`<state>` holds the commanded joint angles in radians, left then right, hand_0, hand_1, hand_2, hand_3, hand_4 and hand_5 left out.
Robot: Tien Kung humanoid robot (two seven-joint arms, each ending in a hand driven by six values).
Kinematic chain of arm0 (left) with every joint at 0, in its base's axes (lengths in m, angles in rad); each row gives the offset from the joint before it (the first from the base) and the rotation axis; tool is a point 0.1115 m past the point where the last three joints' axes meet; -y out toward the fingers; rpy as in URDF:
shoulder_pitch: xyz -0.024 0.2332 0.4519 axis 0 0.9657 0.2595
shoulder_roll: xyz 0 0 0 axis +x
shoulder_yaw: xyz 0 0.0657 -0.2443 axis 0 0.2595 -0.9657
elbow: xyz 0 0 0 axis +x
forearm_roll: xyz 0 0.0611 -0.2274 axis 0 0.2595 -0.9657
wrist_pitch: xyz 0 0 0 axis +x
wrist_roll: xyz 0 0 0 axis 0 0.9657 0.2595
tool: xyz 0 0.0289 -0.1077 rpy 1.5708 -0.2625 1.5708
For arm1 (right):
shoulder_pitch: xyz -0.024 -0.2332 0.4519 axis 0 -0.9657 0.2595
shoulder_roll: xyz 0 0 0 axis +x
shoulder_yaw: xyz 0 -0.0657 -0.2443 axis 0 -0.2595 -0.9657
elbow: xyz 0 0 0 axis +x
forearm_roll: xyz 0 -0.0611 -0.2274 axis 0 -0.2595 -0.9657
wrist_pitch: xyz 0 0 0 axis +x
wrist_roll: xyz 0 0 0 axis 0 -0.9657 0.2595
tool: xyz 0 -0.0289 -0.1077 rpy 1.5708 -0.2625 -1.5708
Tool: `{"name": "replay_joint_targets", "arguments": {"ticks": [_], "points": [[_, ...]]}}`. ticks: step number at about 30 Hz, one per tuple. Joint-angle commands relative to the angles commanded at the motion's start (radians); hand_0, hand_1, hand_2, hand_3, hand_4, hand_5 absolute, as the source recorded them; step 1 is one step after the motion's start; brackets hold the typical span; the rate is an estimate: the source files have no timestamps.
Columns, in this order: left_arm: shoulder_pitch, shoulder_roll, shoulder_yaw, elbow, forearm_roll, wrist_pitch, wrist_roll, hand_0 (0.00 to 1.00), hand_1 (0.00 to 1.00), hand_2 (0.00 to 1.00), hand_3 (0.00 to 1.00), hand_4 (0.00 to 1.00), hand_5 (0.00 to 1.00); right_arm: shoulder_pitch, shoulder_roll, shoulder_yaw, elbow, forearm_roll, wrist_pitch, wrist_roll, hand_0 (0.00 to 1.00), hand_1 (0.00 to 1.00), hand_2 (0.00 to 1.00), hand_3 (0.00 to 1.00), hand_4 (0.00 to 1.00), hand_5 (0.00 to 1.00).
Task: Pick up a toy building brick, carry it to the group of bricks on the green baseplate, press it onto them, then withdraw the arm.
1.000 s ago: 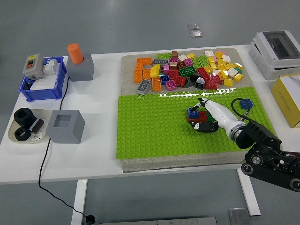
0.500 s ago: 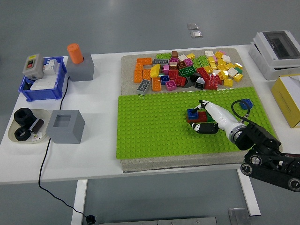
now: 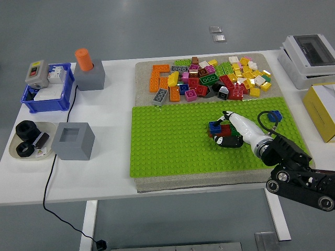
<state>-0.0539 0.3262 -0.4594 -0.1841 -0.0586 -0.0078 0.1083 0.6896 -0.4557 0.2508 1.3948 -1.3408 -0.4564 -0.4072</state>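
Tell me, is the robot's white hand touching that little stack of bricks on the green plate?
Touching. The head view shows the right hand lying against the brick stack, no green visible between.

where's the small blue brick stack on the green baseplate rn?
Head view: the small blue-and-red brick stack sits right of centre on the green studded baseplate, at the fingertips of the robot's white right hand.

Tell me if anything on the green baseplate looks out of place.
One small blue brick with a black cable loop sits alone near the right edge of the green studded baseplate, apart from the blue-and-red brick group where the right robot hand rests. Nothing looks spilled or damaged.
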Motion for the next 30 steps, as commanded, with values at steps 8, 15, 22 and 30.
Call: {"name": "replay_joint_targets", "arguments": {"ticks": [8,15,22,30], "points": [[0.000,0.000,0.000,0.000,-0.002,0.000,-0.002,0.805,0.846,0.820,0.639,0.893,0.515,-0.003,0.005,-0.003,-0.013,0.010,-0.001,0.006,0.998,0.998,0.998,0.664,0.639,0.329],[0.000,0.000,0.005,0.000,-0.010,-0.001,-0.007,0.805,0.847,0.820,0.637,0.892,0.512,-0.006,0.007,-0.001,-0.023,0.017,-0.003,0.011,0.998,0.998,0.998,0.665,0.639,0.329],[0.005,-0.003,0.010,-0.001,-0.023,-0.004,-0.012,0.805,0.848,0.820,0.637,0.893,0.512,-0.012,0.005,0.007,-0.022,0.024,-0.010,0.029,0.998,0.998,0.998,0.662,0.642,0.333],[0.012,-0.006,0.007,-0.002,-0.028,-0.006,-0.011,0.805,0.847,0.820,0.636,0.892,0.511,-0.022,-0.006,0.033,-0.001,0.046,-0.011,0.060,0.998,0.998,0.998,0.659,0.645,0.332]]}}
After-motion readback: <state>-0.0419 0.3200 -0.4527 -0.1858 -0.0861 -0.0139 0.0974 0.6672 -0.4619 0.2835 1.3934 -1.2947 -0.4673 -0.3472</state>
